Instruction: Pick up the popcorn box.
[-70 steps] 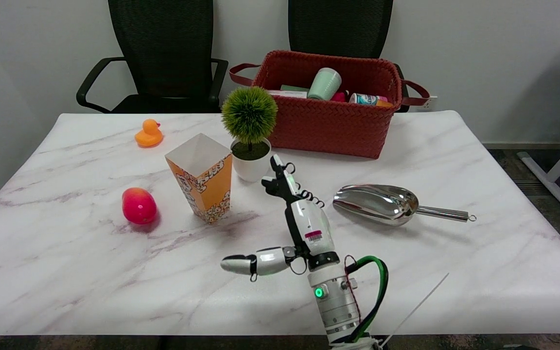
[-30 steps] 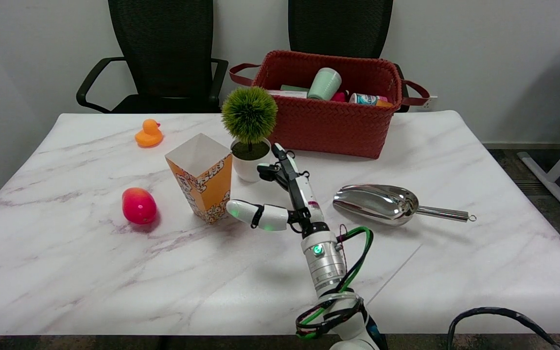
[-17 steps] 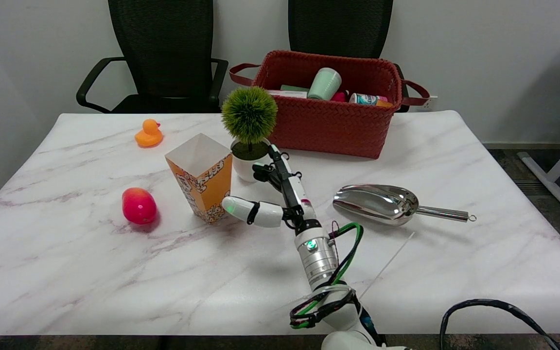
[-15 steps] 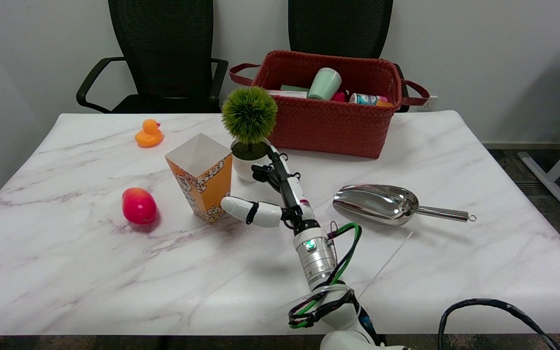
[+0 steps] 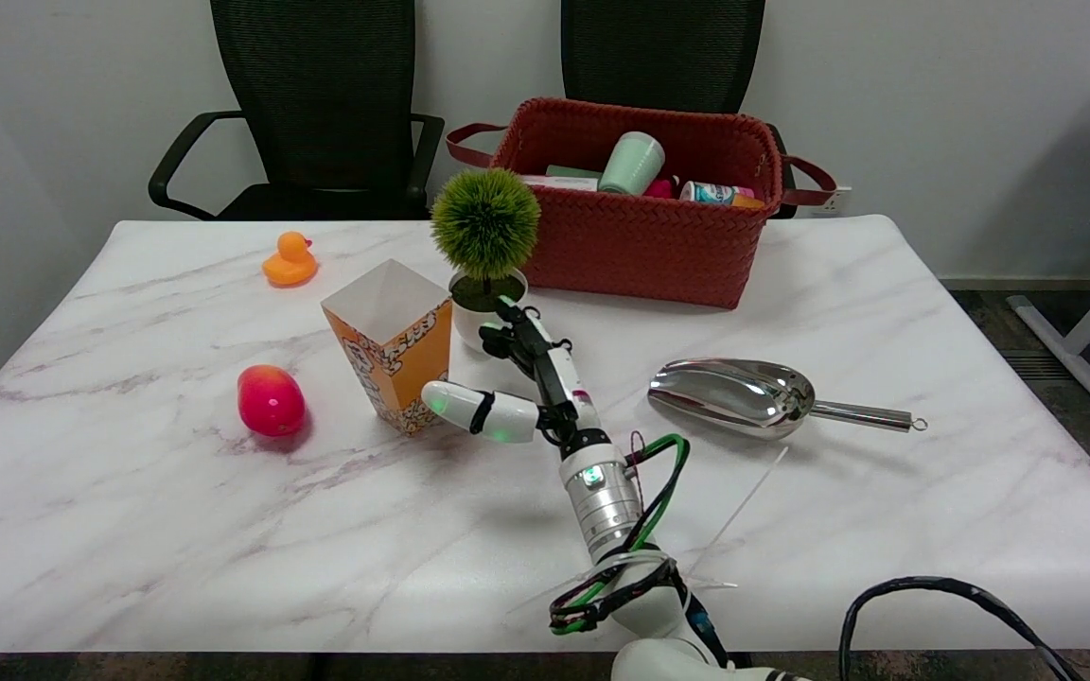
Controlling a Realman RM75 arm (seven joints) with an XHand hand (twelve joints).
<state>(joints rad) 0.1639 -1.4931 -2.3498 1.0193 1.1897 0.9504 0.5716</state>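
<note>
Orange popcorn box (image 5: 394,342): upright on bench (image 5: 176,530).
Hand (image 5: 515,392): fingers spread, empty, thumb beside box.

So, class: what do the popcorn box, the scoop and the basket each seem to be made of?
Popcorn box: probably thin matte card, with sharp folded edges and printed sides.
Scoop: polished metal, judging by its mirror-like reflections.
Basket: woven red strips in a herringbone pattern, maybe faux leather or plastic.

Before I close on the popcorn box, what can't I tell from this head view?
- Whether the right hand touches the popcorn box: its thumb tip overlaps the box's lower corner, any gap unreadable.
- Gap between fingers and the plant pot: the hand hides it.
- Box's far sides: hidden by the box itself.
- Basket contents: wall hides most.
</note>
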